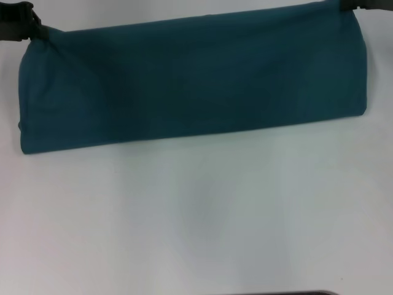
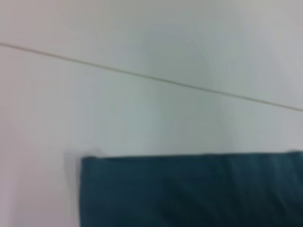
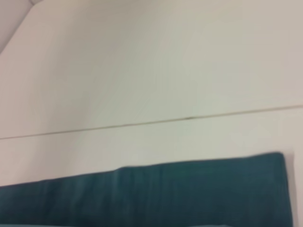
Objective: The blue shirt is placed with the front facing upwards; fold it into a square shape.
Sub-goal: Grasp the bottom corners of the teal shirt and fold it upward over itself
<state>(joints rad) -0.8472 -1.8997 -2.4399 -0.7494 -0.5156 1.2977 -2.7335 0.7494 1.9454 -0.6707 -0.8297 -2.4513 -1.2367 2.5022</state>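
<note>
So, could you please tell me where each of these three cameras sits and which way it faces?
Head view: on the robot's head, looking down at the folded blue shirt on the white table; left gripper and right gripper show at the shirt's far corners.
Left wrist view: on the left wrist, facing a shirt corner and table; no fingers show.
Right wrist view: on the right wrist, facing another corner; no fingers show.
Shared: all show shirt and table.

blue shirt (image 2: 189, 189) edge, white table (image 2: 142, 118), thin seam (image 2: 151, 78)
</note>
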